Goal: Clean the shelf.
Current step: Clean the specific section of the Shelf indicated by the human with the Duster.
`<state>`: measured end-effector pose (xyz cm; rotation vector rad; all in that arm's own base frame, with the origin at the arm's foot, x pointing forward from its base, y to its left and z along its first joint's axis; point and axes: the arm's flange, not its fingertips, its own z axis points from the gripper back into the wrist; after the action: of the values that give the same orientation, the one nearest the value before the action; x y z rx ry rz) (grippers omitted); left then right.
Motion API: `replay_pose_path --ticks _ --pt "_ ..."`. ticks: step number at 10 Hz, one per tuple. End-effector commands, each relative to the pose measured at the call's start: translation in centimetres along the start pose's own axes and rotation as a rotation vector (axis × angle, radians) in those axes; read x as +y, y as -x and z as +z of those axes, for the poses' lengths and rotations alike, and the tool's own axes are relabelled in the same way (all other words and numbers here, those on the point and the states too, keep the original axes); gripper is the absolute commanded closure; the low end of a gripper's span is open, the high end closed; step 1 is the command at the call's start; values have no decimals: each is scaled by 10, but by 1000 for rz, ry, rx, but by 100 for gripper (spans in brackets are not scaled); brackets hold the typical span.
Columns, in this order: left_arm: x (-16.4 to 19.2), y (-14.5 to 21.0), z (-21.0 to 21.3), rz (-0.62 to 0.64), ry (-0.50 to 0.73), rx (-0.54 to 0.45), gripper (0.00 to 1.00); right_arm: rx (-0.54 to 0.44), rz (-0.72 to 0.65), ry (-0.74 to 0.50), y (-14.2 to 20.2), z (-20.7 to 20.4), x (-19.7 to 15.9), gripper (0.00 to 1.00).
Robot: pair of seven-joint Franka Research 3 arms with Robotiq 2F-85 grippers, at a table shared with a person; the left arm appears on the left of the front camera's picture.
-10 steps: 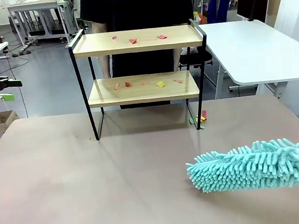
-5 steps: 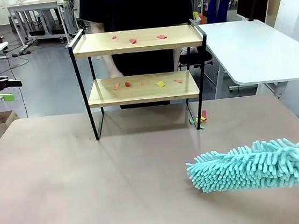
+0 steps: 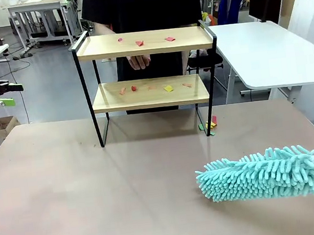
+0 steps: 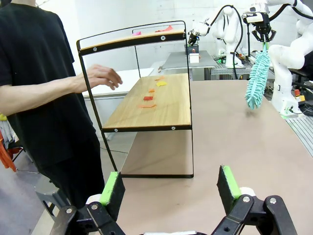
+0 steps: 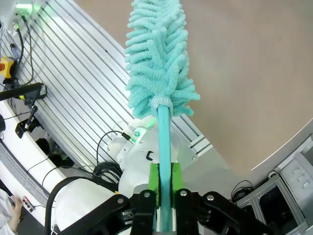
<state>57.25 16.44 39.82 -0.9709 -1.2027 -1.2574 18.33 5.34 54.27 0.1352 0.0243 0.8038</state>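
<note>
Left tool (image 4: 170, 188) is hanging released, pads spread wide, off the left edge of the bench (image 3: 97, 186). The shelf (image 3: 103, 47) is standing at the bench's far middle, coloured scraps (image 3: 139, 42) littering both boards, and a person's hand (image 3: 139, 61) is reaching in behind it between the tiers. On the right, the right tool (image 5: 165, 180) is clenching the teal duster (image 3: 263, 174) by its handle.

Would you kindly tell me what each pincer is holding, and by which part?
The right pincer is shut on the duster, gripping its thin handle a little back from the fluffy head. The left pincer is open and holds nothing.
</note>
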Motion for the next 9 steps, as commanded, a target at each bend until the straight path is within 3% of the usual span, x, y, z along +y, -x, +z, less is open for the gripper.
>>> replay_pose_path --ticks 1,9 --pt "-2 -2 0 -1 -1 1 0 -9 -3 -7 -1 1 0 87" --pt "-2 -2 0 -1 -1 1 0 -9 -3 -7 -1 1 0 87"
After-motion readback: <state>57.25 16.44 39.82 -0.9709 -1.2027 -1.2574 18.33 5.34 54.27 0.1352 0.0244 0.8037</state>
